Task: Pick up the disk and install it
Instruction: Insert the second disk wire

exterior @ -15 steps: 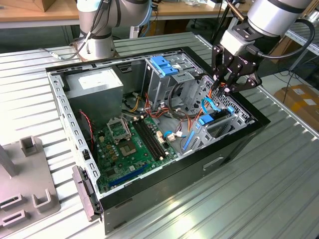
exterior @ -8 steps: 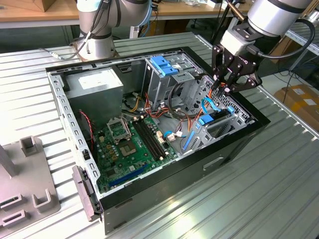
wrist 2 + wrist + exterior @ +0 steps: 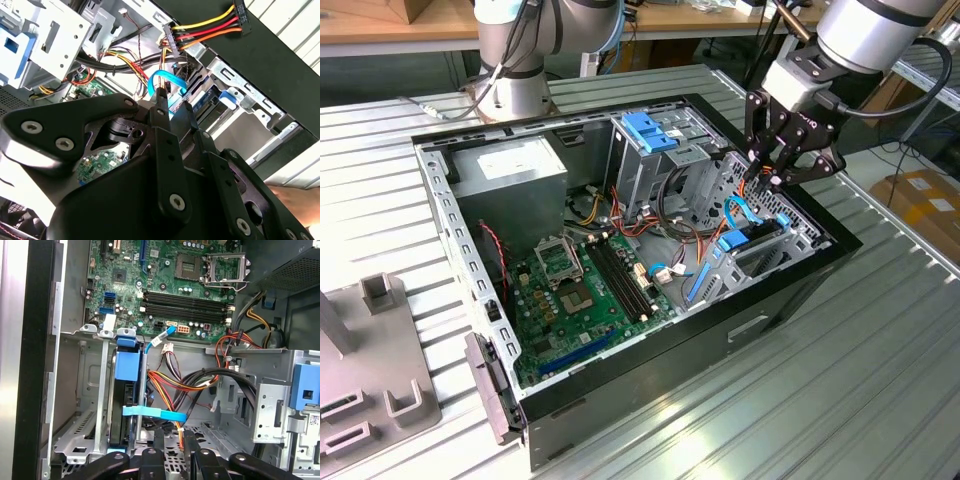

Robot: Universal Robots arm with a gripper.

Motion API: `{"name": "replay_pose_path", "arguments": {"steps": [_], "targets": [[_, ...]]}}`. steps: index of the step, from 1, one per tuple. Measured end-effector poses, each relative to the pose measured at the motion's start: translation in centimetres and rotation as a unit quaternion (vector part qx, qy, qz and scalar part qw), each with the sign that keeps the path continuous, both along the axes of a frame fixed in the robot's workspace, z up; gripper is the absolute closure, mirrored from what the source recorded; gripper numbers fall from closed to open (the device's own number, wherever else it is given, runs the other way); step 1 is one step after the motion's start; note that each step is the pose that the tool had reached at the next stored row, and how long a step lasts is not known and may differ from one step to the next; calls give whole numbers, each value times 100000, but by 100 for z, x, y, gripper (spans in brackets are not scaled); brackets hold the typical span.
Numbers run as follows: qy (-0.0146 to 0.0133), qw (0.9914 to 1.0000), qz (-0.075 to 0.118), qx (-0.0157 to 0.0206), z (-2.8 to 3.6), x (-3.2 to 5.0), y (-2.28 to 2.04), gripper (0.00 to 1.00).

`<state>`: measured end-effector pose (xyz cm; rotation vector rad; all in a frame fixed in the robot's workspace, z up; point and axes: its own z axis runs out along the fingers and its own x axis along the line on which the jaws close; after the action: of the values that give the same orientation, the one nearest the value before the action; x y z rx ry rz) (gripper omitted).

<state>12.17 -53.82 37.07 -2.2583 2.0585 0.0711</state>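
The black two-fingered robot gripper (image 3: 174, 432) hangs over the drive bay of an open black desktop computer case (image 3: 790, 290). Its fingers stand slightly apart, with an orange power wire between them. Just past the fingertips run a flat light-blue data cable (image 3: 155, 413) and a bundle of red, yellow and orange power wires (image 3: 170, 382) – these look like the main hazard, since a finger could hook a loop and pull a plug loose. Beyond them the disk (image 3: 126, 365), a dark drive in a bright blue plastic carrier, stands on edge in the grey metal bay – possibly not fully seated. Farthest lies the green motherboard (image 3: 165, 275).
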Motion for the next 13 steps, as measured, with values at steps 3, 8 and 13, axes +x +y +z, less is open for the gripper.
{"name": "replay_pose_path", "arguments": {"steps": [3,8,13], "targets": [[-2,100000,180,-1,0,25,32,70],[-2,99998,582,0,0,104,107,70],[-2,99998,615,2,0,391,120,70]]}}
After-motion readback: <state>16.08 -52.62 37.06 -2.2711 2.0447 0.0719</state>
